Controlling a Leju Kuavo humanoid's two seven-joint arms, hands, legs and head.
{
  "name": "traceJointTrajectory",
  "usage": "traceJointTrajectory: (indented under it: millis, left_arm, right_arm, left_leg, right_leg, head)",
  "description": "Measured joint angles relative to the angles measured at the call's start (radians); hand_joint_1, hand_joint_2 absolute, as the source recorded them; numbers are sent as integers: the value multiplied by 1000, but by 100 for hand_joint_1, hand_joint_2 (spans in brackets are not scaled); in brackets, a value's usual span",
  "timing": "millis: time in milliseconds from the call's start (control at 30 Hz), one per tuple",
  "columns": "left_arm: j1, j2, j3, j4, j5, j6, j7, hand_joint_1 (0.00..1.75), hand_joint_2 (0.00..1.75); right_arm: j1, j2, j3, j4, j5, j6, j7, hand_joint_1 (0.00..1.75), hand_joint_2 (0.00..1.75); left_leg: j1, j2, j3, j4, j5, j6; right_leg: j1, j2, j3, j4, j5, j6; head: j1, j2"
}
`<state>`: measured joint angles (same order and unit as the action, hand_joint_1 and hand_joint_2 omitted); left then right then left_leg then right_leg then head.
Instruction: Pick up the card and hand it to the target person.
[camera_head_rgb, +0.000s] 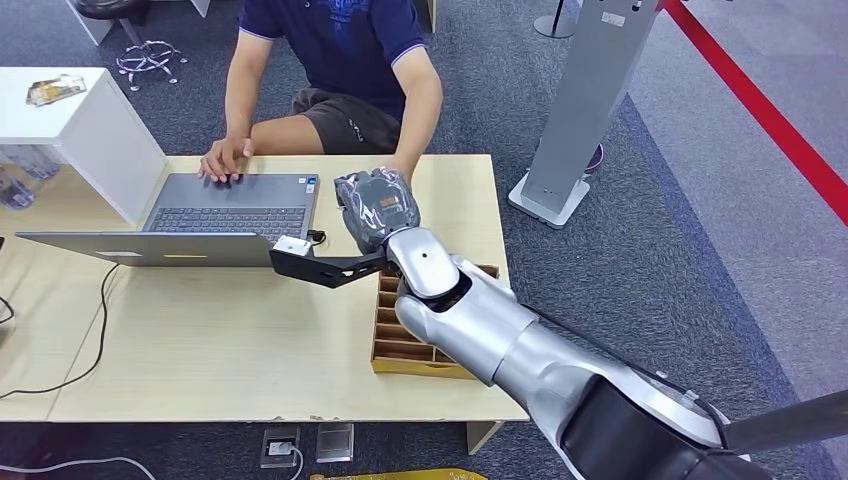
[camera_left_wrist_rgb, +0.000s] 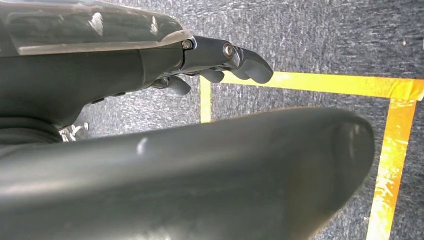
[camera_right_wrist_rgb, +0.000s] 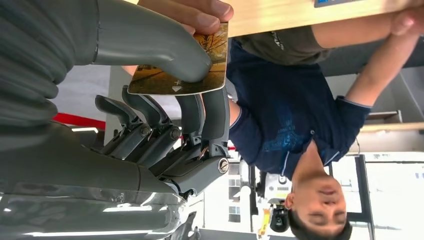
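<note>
Head view: your right hand (camera_head_rgb: 377, 207) is out over the far edge of the desk (camera_head_rgb: 250, 330), close in front of the seated person (camera_head_rgb: 335, 60). Card isn't readable from this angle; the hand's back covers it.
Right wrist view: card (camera_right_wrist_rgb: 192, 70) sits pinched betw. the thick grey thumb (camera_right_wrist_rgb: 150, 42) and the darker fingers (camera_right_wrist_rgb: 210, 115) of the right hand. Thumb lies across its printed face, fingers back it from the other side.
Person's fingers (camera_right_wrist_rgb: 200, 12): already touching the card's outer edge, at the end away from your palm. Looks like the taking grip is forming; whether they've got it firmly I can't tell.
Card handling (est.): thin, light, stiff enough to stay flat w/o sagging, glossy face so prob. slippery under the thumb. Not fragile, but it'd flex or skid if you squeeze harder. Best hold is where you have it: flat faces, near one end, leaving the other end free for the person.
Right hand state: closed on the card, pinch grip.
Left wrist view: left hand (camera_left_wrist_rgb: 220, 62) hangs over grey carpet (camera_left_wrist_rgb: 325, 40) w. yellow floor tape (camera_left_wrist_rgb: 320, 82). Fingers look loosely curled, nothing seen in them; thumb blocks much of the frame, so I can't tell the state for sure.
Other: laptop (camera_head_rgb: 235, 205) under the person's other hand; slotted cardboard box (camera_head_rgb: 400, 335) on the desk beneath your forearm.
Stage (est.): handover nearly there, release not yet done.
</note>
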<state>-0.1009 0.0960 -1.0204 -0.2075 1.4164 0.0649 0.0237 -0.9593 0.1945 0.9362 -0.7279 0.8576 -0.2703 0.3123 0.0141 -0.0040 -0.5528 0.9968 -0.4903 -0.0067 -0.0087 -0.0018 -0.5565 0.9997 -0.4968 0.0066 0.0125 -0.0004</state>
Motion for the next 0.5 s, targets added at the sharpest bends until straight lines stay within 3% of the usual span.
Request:
traceJointTrajectory:
  millis: [33, 500]
  left_arm:
    - [0, 0, 0, 0, 2, 0, 2, 0, 0]
    - [2, 2, -1, 0, 25, 4, -9, 0, 0]
  right_arm:
    - [-1, 5, 3, 14, 2, 0, 2, 0, 175]
    - [-21, 33, 28, 93, 0, -13, -12, 0, 175]
  left_leg:
    - [0, 0, 0, 0, 0, 0]
    - [0, 0, 1, 0, 0, 0]
  right_leg:
    - [0, 0, 0, 0, 0, 0]
    - [0, 0, 0, 0, 0, 0]
  head:
    - [0, 0]
    - [-1, 0]
